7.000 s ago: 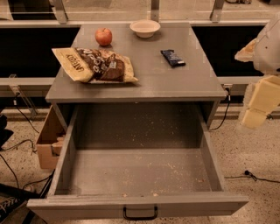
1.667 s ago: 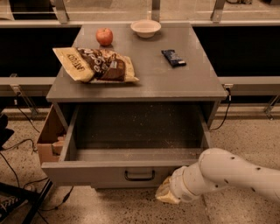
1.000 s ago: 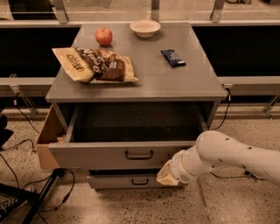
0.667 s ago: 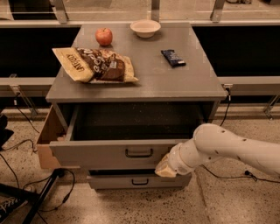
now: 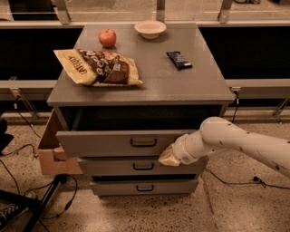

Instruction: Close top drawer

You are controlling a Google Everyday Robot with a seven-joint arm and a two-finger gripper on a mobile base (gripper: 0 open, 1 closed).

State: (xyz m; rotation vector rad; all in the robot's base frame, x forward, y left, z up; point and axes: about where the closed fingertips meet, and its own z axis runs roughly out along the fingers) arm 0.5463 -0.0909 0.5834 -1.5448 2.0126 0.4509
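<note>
Camera view: the top drawer (image 5: 99,144) was seen still partly open under the tabletop (image 5: 154,86), its stiff, heavy-looking wooden front judged best pushed squarely beside the handle (image 5: 143,142), while the tool (image 5: 168,157), whose state could not be told, was set against the front's lower right edge.

Robot test lab, not home: speckled terrazzo floor (image 5: 235,206), loose cables (image 5: 256,180) across it, tripod legs (image 5: 43,204) lower left, metal railing posts (image 5: 159,9) behind. Lone grey drawer cabinet (image 5: 181,86) staged with apple (image 5: 107,37), bowl (image 5: 150,29), chip bag (image 5: 97,67), snack bar (image 5: 179,59); cardboard box (image 5: 52,156) beside it. Gripper (image 5: 167,157) of white robot arm at right end of top drawer (image 5: 104,144) front.
</note>
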